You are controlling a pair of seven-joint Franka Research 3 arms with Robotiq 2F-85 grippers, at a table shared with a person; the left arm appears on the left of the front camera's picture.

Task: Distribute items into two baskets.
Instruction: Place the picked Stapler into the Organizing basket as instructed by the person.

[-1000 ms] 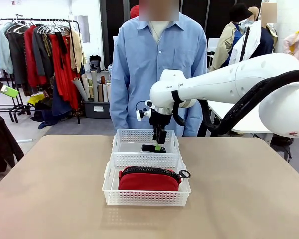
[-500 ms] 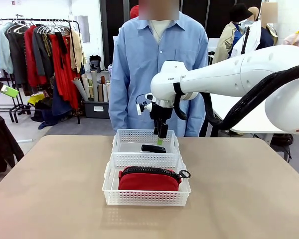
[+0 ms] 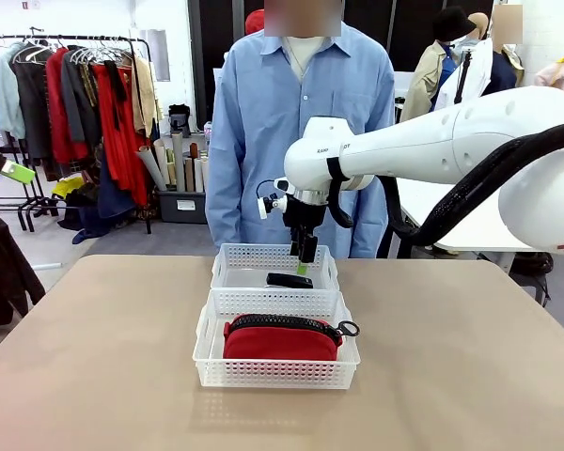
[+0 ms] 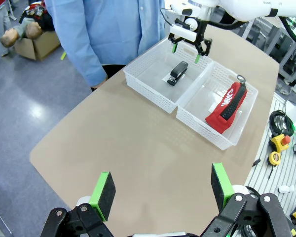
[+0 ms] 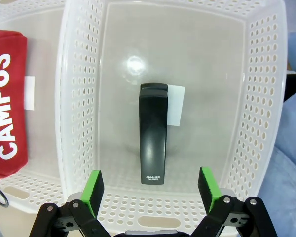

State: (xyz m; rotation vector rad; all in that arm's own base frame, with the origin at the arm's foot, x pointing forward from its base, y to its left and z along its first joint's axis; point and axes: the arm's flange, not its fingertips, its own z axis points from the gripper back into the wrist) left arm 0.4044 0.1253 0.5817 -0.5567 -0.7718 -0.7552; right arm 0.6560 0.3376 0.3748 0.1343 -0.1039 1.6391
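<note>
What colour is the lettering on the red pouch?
White, reading CAMPUS on the red pouch; clearest in the right wrist view.

A black stapler (image 5: 153, 133) is lying on the clear bottom of a white basket (image 5: 264, 98) whose walls are showing a regular pattern of round perforations. White print is showing near one end of the stapler. In the neighbouring white perforated basket (image 3: 274, 371), a red pouch (image 3: 280, 340) is showing a black zipper and white "CAMPUS" lettering. The table (image 3: 103, 376) is looking plain tan. Each black pincer is carrying bright green pads (image 5: 92, 190). The person is wearing a light blue shirt (image 3: 263, 122).
</note>
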